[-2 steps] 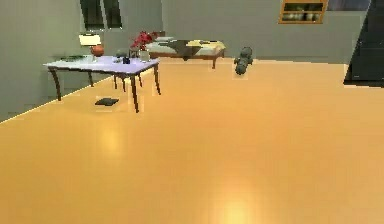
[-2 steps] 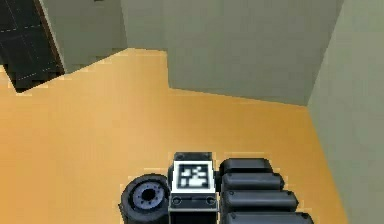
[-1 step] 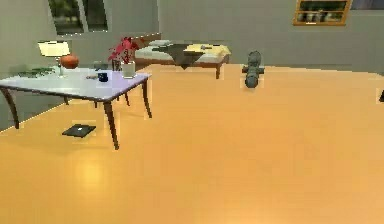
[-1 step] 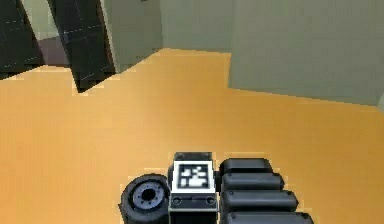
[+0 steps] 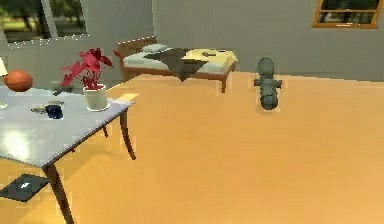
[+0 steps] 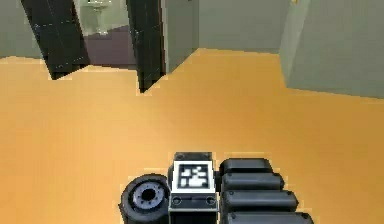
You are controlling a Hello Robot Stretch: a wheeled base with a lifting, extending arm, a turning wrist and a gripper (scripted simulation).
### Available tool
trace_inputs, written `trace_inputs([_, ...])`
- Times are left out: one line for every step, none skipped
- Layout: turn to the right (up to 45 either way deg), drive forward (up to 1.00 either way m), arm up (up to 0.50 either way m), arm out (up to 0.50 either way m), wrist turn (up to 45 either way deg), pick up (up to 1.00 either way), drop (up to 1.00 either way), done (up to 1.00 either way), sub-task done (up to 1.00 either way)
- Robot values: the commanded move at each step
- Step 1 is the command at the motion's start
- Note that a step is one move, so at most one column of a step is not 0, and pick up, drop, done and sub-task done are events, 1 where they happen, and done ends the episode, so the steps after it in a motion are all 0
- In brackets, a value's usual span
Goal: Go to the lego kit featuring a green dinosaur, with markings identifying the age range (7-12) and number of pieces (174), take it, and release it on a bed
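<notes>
Facing a bed (image 5: pixel 205 63), table (image 5: pixel 35 138) nearby, tool (image 6: pixel 147 198) low, cannot tell whether it holds anything

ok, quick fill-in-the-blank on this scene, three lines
1. The plant has ___ leaves.
2. The orange ball rests on the ___.
3. The brown blanket lies on the ___.
Missing: red; table; bed.
</notes>
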Motion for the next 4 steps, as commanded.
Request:
trace_inputs([0.0,1.00,0.00,0.00,0.0,0.00,0.00,0.00,0.00])
trace_inputs([0.0,1.00,0.00,0.00,0.0,0.00,0.00,0.00,0.00])
trace_inputs([-24.0,0.00,0.00,0.00,0.0,0.00,0.00,0.00,0.00])
trace_inputs([0.0,0.45,0.00,0.00,0.0,0.00,0.00,0.00,0.00])
